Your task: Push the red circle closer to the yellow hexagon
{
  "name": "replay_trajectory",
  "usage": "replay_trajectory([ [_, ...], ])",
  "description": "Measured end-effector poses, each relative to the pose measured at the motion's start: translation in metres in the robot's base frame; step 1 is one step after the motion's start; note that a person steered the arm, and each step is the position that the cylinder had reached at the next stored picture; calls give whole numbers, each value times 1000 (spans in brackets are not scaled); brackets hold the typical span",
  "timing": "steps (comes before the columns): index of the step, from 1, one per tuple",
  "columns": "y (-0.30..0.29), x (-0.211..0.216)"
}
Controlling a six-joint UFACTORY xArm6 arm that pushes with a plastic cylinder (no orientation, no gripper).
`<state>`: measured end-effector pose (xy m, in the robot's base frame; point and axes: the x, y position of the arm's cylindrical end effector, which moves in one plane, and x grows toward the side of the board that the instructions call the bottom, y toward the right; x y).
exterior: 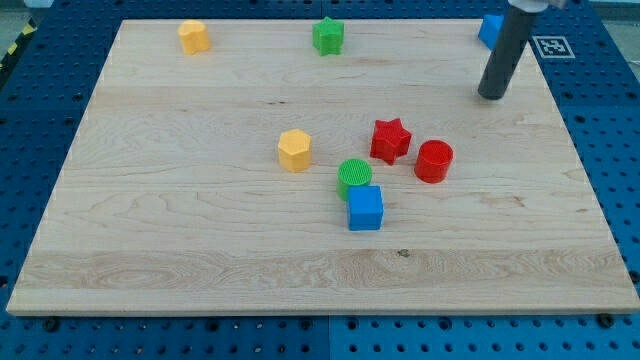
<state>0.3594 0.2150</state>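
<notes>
The red circle lies right of the board's middle, just right of a red star. The yellow hexagon lies near the middle, to the left of the red star. My tip rests on the board at the upper right, above and to the right of the red circle, apart from it.
A green circle touches a blue cube below the red star. A second yellow block sits at the top left, a green star at the top middle, a blue block at the top right behind the rod.
</notes>
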Motion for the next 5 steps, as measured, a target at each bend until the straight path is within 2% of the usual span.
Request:
replay_trajectory([
  [5, 0, 13],
])
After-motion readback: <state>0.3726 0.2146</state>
